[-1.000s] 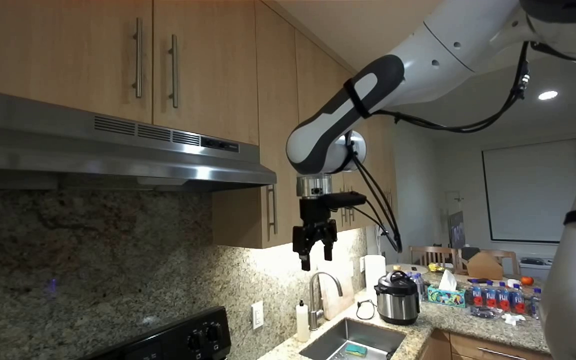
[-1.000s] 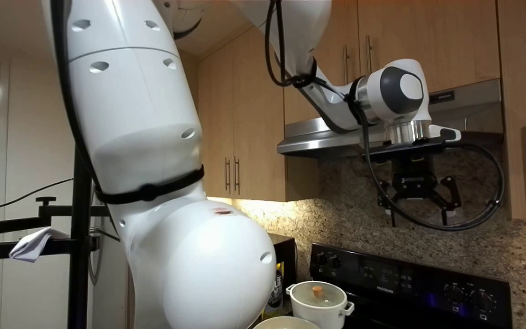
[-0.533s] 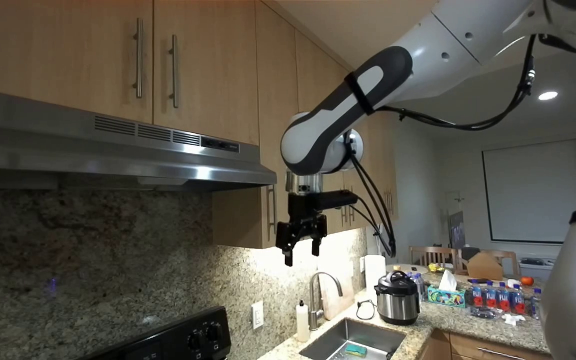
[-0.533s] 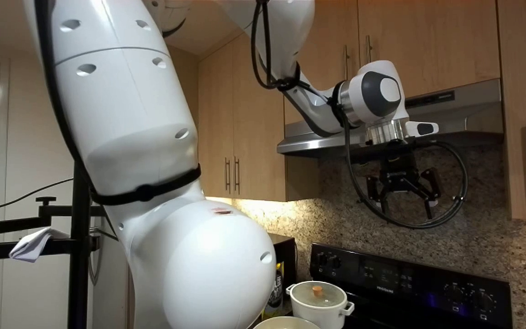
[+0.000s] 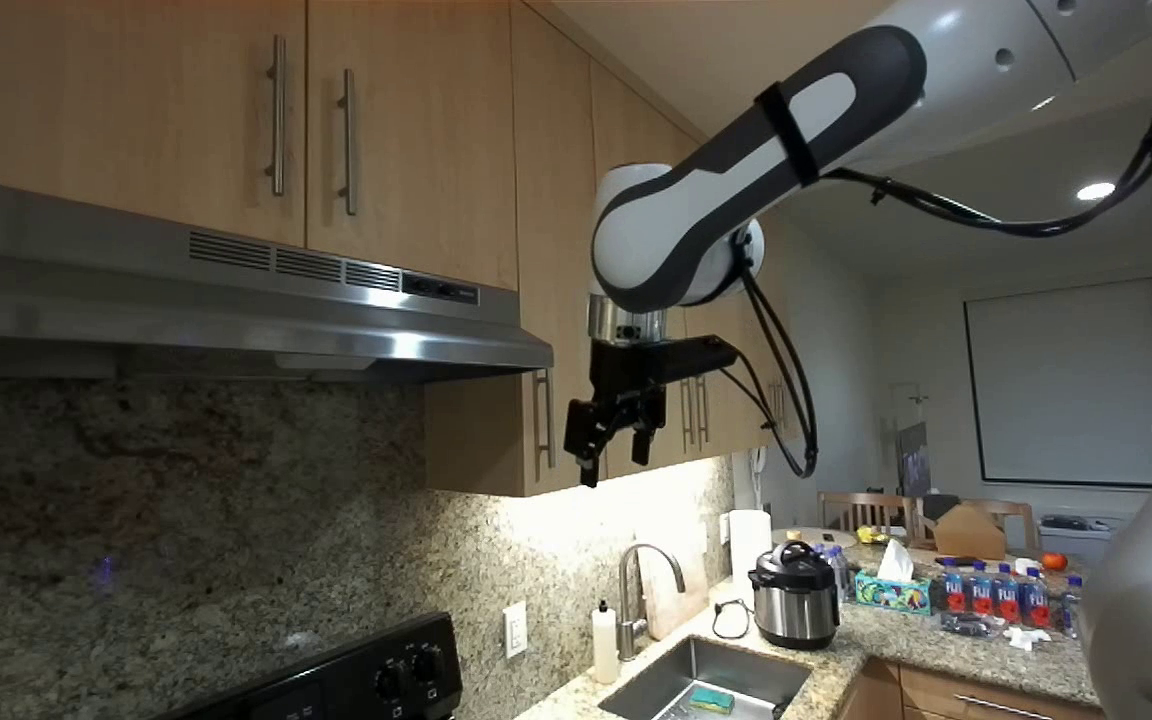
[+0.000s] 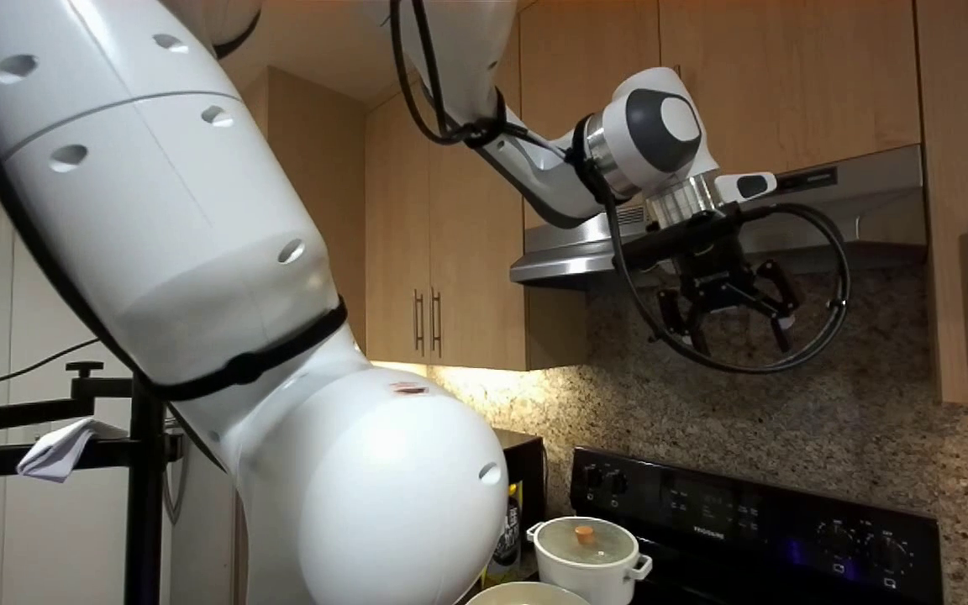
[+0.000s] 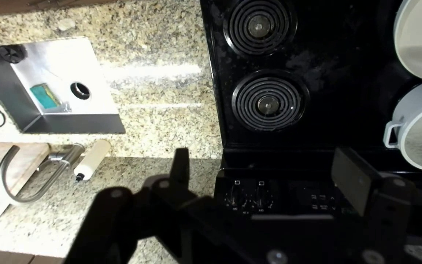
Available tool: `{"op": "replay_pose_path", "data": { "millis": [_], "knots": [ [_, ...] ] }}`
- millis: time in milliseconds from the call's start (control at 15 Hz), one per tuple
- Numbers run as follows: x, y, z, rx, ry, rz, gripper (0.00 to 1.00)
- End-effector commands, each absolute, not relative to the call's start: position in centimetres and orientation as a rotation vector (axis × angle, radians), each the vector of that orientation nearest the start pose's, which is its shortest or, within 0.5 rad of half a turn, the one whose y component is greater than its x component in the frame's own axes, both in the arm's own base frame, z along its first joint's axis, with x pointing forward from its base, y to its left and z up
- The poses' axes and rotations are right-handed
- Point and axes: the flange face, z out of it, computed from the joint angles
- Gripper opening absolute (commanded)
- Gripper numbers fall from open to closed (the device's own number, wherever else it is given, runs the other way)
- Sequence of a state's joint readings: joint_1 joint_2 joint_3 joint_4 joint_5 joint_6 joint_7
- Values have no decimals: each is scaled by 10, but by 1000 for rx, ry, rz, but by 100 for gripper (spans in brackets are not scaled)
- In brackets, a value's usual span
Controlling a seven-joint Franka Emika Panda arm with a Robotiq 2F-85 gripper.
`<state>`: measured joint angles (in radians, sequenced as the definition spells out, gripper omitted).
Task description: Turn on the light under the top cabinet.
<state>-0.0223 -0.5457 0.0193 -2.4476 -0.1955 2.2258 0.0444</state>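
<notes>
while the arm (image 5: 726, 195) slants, tool (image 5: 615, 464) hangs; fingers (image 7: 354, 181) apart.

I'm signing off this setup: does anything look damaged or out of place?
Two things. The arm's white shell has a reddish mark, odd on a plain surface; scuff, stain or sticker, I can't tell. A crumpled white wad lies by the bottles like litter.

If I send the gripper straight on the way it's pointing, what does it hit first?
Most likely the stove's black control panel: the gripper points down toward it, though depth is unclear and the cooktop in front could come first.
</notes>
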Motion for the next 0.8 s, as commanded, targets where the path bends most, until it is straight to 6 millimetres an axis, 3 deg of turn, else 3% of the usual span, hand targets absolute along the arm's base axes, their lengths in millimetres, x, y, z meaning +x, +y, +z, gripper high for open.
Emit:
{"op": "replay_pose_path", "data": {
  "millis": [0,333,733],
  "knots": [
    [393,-8,555,-3288,-141,-739,100],
    [384,-9,602,-3242,-213,-1038,100],
    [385,-12,651,-3152,-426,-1290,100]
  ]
}}
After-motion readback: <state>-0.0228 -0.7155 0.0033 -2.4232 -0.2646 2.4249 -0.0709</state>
